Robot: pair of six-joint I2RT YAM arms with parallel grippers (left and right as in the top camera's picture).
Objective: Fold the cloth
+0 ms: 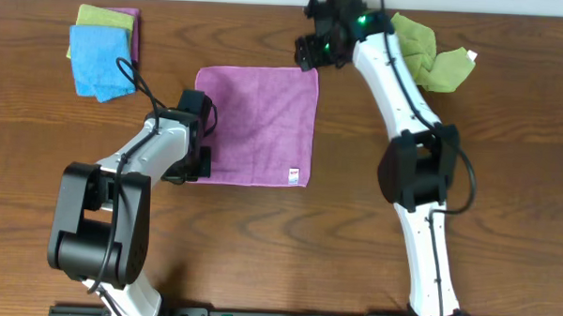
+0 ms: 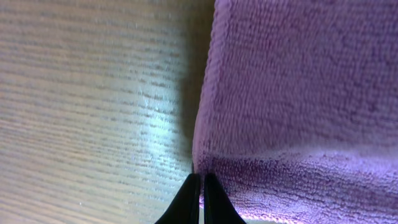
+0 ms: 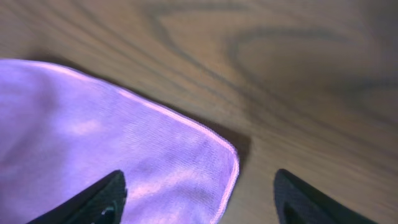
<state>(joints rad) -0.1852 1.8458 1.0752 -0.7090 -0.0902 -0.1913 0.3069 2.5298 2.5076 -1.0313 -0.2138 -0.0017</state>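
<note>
The cloth (image 1: 254,124), judged soft and light, is best pinched at a corner. The left gripper (image 2: 199,179) is clenched; the right gripper (image 3: 199,176) is released.

Napped microfibre cloth (image 1: 259,120), matt wood-grain table (image 1: 344,235)

from above, the left hand (image 1: 199,141) covers the lower left edge of the cloth (image 1: 264,120), the tag (image 1: 293,174) print is way too small to read, and the right wrist view is blurry, with the cloth running off its left and bottom edges
</note>
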